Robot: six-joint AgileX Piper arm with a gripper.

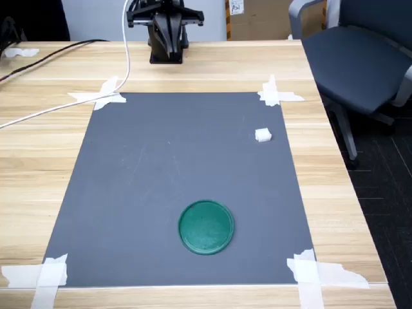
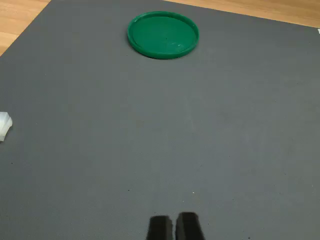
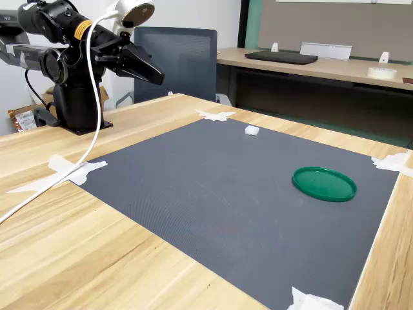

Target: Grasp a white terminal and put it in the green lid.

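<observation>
Here, the gripper point(image 3: 157, 78) hung high over the wooden table point(image 3: 77, 226), near the arm's base point(image 3: 80, 106) and short of the mat point(image 3: 226, 194), touching nothing. In the wrist view its two dark fingertips point(image 2: 187, 226) sat almost together with only a thin slit between them, so it was closed and held nothing. Out from the gripper lay the grey mat, its corners fixed with white tape point(image 1: 277, 93). The terminal point(image 1: 262, 135) rested on the mat well away from the gripper, toward the first exterior view's right and near the mat's edge. Farther from the gripper, the lid point(image 1: 206, 226) lay flat on the mat, well apart from the terminal and with nothing in it.
</observation>
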